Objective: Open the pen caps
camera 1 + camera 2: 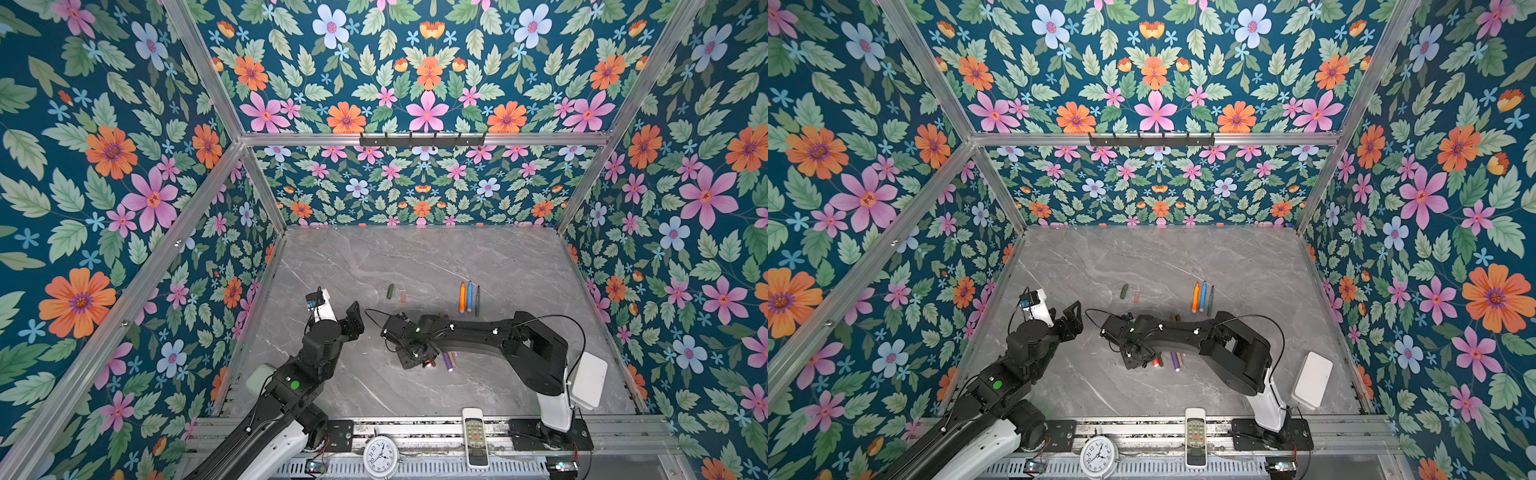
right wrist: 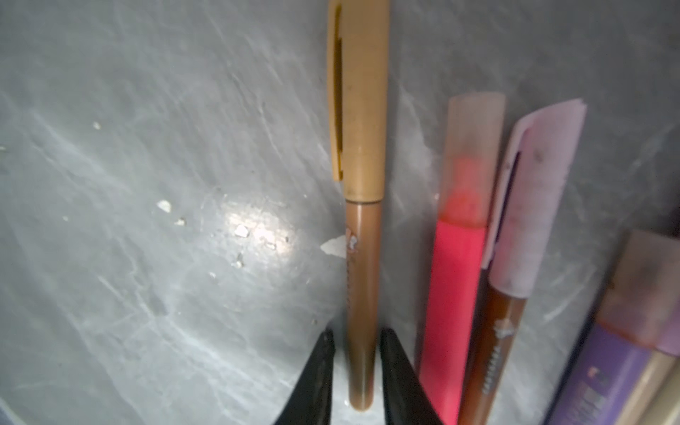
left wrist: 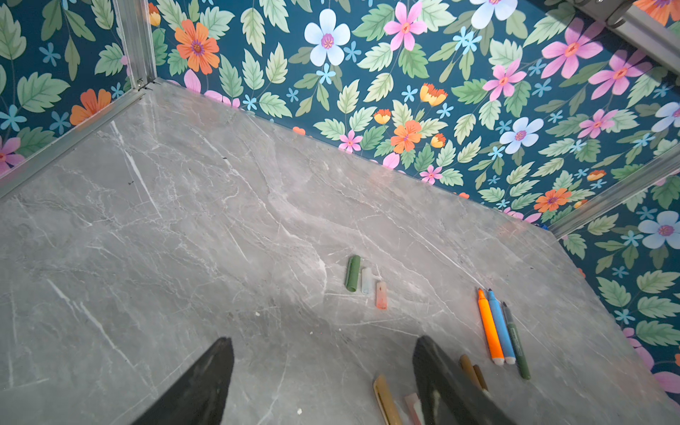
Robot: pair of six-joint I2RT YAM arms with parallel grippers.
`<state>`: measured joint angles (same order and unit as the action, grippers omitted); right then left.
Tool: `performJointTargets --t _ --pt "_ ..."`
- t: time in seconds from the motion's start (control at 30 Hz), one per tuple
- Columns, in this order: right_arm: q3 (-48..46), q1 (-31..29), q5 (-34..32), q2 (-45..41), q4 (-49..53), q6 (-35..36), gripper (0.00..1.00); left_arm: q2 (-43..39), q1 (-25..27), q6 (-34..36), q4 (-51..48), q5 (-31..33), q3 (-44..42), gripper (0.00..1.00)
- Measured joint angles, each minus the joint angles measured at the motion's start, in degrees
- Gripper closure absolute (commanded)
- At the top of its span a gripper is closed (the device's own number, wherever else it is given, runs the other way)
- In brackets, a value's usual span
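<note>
Right gripper [image 2: 357, 338] is straddling the tail end of the tan pen [image 2: 362, 294] on the table [image 2: 147, 184] — firm pinch or not, cannot tell. Its cap [image 2: 362, 103] is sitting on, at the pen's far end. Left gripper [image 3: 324, 340] is hanging wide open, empty, near this pen — next, probably, taking that cap and pulling.

2 overhead views share the table [image 1: 415, 266], wrist views close-up

Bright even light, glare on tabletop [image 2: 257, 235], right wrist view blurred, top views bowed
</note>
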<state>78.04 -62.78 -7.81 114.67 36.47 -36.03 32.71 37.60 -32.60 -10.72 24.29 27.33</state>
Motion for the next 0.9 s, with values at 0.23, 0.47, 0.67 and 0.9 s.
performJointTargets --t 0.23,0.47,0.67,0.9 --pt "-2.14 0.02 0.44 -1.99 -1.88 -1.01 0.89 2.21 -0.04 0.02 -0.15 -1.86 0.33 0.22" --pt "-6.21 0.04 -1.95 -12.66 -2.45 -0.63 0.92 10.29 -0.04 -0.28 1.29 -8.39 1.88 0.25" --pt "-12.98 3.02 -0.48 -24.85 -4.98 0.96 0.96 20.61 -0.04 -3.21 7.13 -19.06 4.09 0.27" --pt "-21.77 6.69 9.84 -34.82 -11.21 2.21 0.96 32.30 0.02 -9.66 17.49 -34.32 5.81 0.32"
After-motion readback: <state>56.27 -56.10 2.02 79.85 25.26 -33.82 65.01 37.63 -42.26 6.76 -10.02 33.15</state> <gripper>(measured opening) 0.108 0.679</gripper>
